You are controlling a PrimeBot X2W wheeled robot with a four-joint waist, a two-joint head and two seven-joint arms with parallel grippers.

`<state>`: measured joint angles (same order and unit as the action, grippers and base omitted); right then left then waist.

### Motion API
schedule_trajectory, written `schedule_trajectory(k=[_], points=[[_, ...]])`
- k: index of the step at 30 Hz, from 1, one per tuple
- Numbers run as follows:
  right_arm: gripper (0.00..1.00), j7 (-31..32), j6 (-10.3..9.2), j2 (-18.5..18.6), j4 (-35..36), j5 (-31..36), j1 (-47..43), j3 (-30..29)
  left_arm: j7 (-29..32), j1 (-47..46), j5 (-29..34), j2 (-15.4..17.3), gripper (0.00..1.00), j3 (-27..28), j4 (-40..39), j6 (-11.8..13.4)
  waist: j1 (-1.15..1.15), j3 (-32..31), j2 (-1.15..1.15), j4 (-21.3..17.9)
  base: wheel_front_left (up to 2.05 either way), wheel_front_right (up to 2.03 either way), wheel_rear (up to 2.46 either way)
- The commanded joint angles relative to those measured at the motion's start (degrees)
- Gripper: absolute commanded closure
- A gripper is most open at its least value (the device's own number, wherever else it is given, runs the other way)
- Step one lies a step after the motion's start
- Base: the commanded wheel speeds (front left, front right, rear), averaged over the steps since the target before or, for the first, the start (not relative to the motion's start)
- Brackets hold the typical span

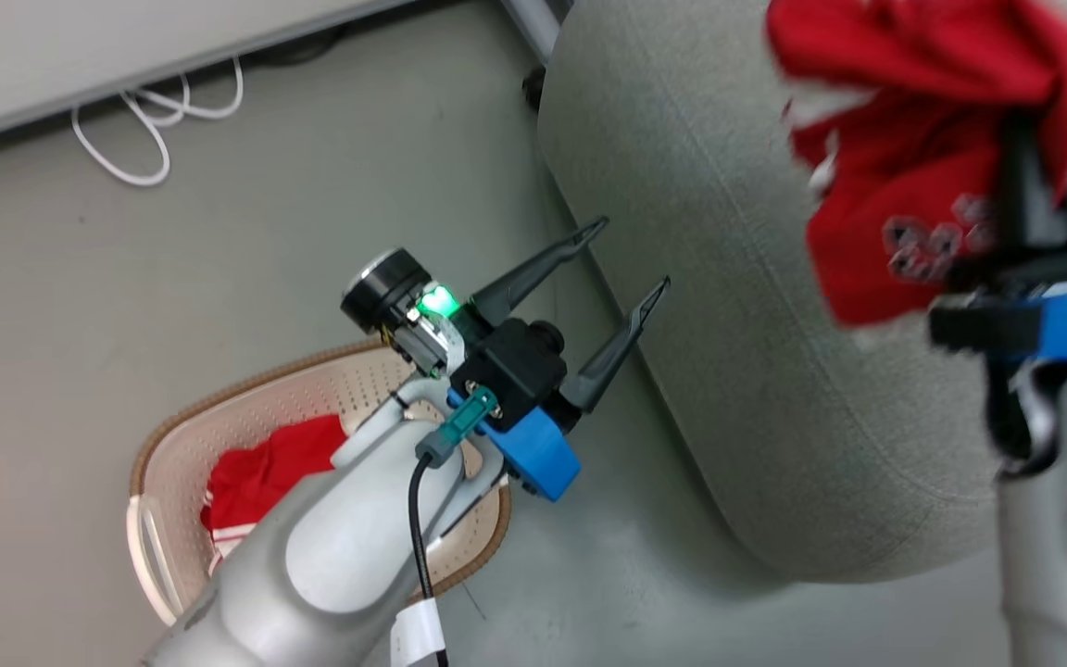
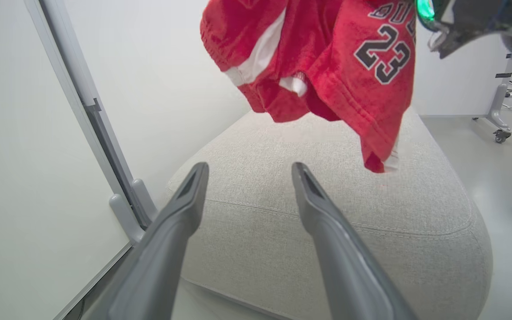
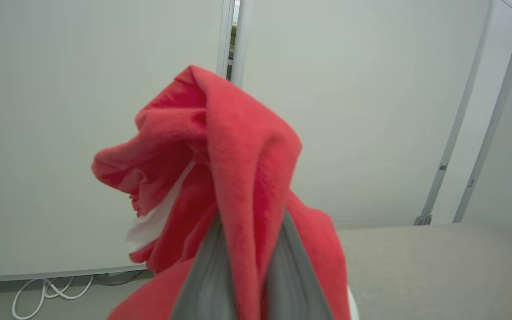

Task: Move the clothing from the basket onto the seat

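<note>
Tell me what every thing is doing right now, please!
jersey: pinched in the right jaws, hanging over the seat.
striped red piece: crumpled in the basket.
basket: upright on the floor, one garment inside.
seat: jersey dangling above it, not laid down yet.
left jaws: wide open, holding nothing.
right jaws: shut on the jersey.

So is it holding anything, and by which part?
The right gripper pinches the red jersey by a bunched fold; the left gripper is open, empty.
</note>
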<state>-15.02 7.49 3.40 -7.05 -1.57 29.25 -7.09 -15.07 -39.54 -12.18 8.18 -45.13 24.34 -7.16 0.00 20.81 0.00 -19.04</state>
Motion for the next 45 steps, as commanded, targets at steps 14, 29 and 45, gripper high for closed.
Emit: schedule_trajectory(k=[14,29,45], points=[[1.0,-0.2,0.0,14.0,-3.7,-1.7,26.7,-19.2,1.4,-10.3,3.8,4.2,0.0,0.1,-4.3,0.2,0.0,21.8,0.0,3.6,0.0,0.0,0.0],[1.0,-0.2,0.0,17.3,-26.9,1.5,27.5,-26.6,2.1,-11.3,4.4,6.7,0.0,-0.2,-8.0,1.3,0.0,27.7,0.0,5.3,0.0,0.0,0.0],[0.0,-0.2,0.0,15.0,-28.1,0.6,18.2,-22.4,0.4,-9.0,2.4,5.1,0.0,-0.5,-5.6,2.6,0.0,20.5,0.0,6.6,0.0,0.0,0.0]])
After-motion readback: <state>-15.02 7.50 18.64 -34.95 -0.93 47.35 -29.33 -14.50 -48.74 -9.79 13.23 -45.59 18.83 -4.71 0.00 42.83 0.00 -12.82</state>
